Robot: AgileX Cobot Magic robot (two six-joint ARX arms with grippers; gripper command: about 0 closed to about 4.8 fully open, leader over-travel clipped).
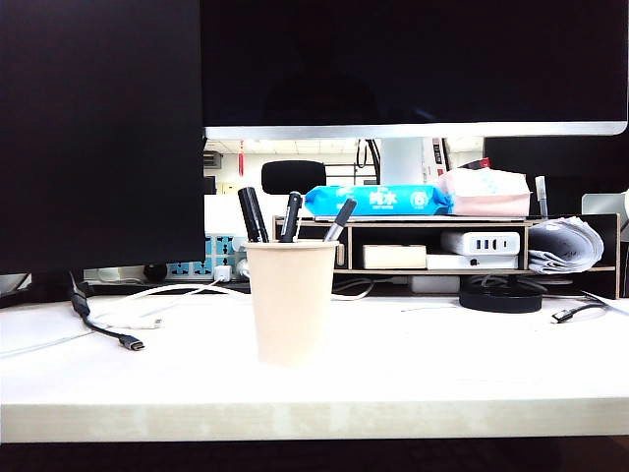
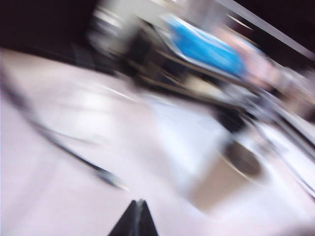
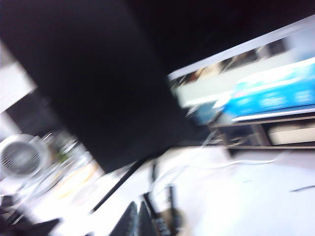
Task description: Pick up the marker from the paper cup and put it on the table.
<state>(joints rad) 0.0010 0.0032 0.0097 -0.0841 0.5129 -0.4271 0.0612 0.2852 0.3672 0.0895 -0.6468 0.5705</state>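
The paper cup (image 1: 290, 300) stands upright in the middle of the white table (image 1: 442, 383). The thick black marker (image 1: 252, 212) leans out of its left side, beside a slimmer black pen (image 1: 291, 216) and a thin grey-tipped pen (image 1: 341, 218). Neither gripper shows in the exterior view. The left wrist view is blurred: my left gripper (image 2: 140, 201) is shut and empty above the table, apart from the cup (image 2: 231, 172). The right wrist view is also blurred: my right gripper (image 3: 137, 204) is shut and empty, high above the table, well away from the cup (image 3: 170, 223) with its dark pens.
A large black monitor (image 1: 98, 128) fills the back left and a second screen (image 1: 413, 59) hangs above. A shelf (image 1: 432, 246) behind the cup carries a blue wipes pack (image 1: 378, 200). A black cable (image 1: 108, 329) lies at the left, a black disc (image 1: 501, 298) at the right.
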